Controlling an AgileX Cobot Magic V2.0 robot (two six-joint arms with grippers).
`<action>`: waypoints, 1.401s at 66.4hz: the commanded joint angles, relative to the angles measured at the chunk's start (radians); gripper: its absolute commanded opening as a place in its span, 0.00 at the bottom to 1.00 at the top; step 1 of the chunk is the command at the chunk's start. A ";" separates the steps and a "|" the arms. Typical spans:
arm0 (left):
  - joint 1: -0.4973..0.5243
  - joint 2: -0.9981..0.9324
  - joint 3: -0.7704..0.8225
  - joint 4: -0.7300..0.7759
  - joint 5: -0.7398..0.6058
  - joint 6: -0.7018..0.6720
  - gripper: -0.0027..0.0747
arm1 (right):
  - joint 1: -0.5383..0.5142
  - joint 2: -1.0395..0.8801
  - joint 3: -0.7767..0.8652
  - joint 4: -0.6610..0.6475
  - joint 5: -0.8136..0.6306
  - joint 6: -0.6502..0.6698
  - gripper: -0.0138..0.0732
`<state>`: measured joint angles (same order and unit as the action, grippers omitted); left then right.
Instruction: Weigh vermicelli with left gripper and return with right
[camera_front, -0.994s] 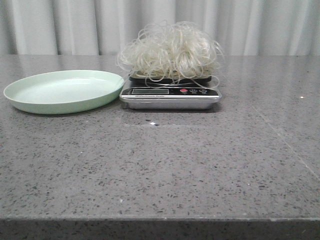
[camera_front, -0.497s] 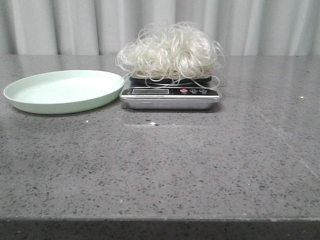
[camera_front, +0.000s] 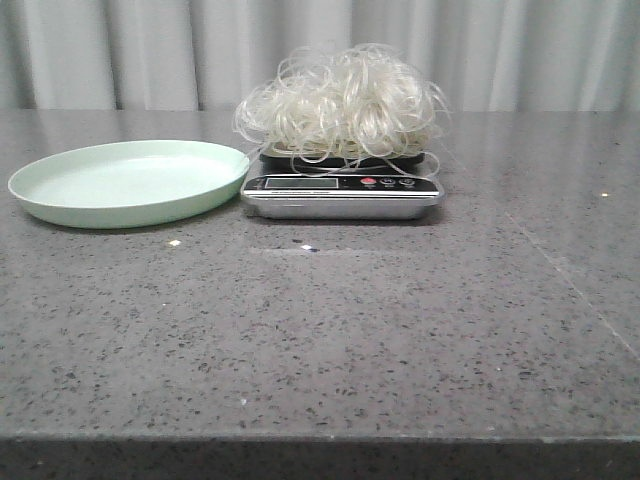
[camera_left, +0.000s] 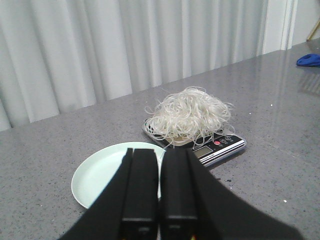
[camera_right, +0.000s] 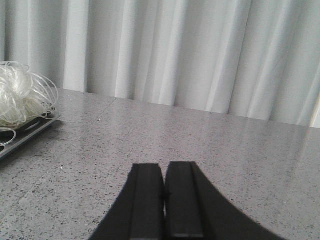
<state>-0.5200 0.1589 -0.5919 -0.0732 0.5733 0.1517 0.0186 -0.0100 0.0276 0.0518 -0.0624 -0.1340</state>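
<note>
Left pincer (camera_left: 160, 165) and right pincer (camera_right: 164, 177) both closed.

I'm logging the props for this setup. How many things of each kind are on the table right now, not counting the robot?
Vermicelli heap: 1, on the scale
Scale: 1
Pale green plate: 1, with nothing on it
Blue thing at the far table edge, too small to identify: 1
Total: 4

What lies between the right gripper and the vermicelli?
Only bare table, in the right wrist view, between the shut right gripper and the vermicelli on the scale.
</note>
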 joint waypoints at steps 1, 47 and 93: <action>0.002 -0.080 0.044 -0.003 -0.087 0.000 0.20 | -0.005 -0.017 -0.008 -0.013 -0.082 -0.005 0.35; 0.002 -0.159 0.195 -0.030 -0.155 0.000 0.20 | -0.003 -0.013 -0.062 0.091 -0.251 0.086 0.35; 0.002 -0.159 0.195 -0.032 -0.155 0.000 0.20 | -0.001 0.615 -0.645 0.100 0.344 0.086 0.35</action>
<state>-0.5200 -0.0053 -0.3704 -0.0917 0.4988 0.1517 0.0186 0.5655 -0.5779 0.1449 0.3426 -0.0484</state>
